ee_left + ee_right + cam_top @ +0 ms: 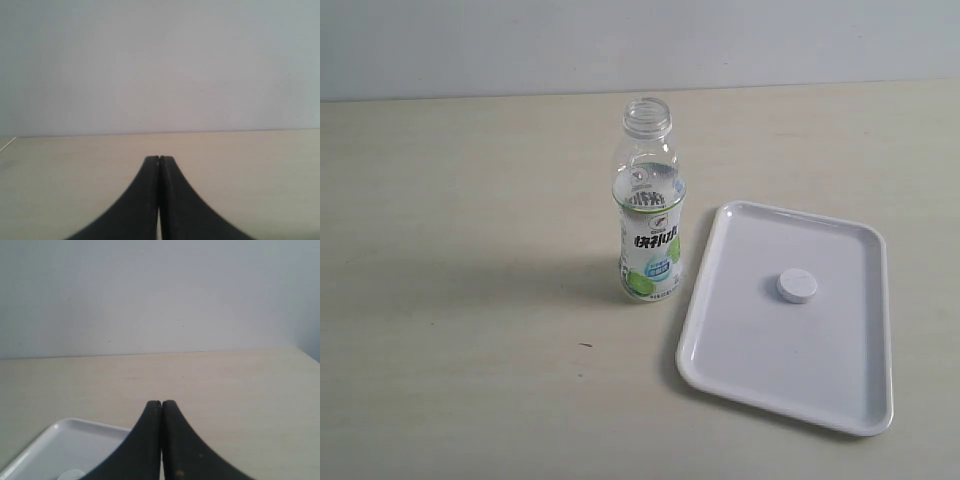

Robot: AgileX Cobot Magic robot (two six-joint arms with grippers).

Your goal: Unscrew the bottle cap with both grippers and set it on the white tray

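Note:
The clear bottle [649, 205] with its white-and-green label stands upright on the table, its neck open with no cap on it. The white bottle cap [797, 286] lies flat near the middle of the white tray [724, 340], to the right of the bottle. Neither arm shows in the exterior view. My left gripper [159, 159] is shut and empty, with only bare table and wall ahead of it. My right gripper [161, 403] is shut and empty too; a corner of the white tray [55, 440] and an edge of the cap [71, 474] show beside its fingers.
The light wooden table [470, 300] runs back to a pale wall [470, 45]. A small dark speck [585, 345] lies on the table in front of the bottle.

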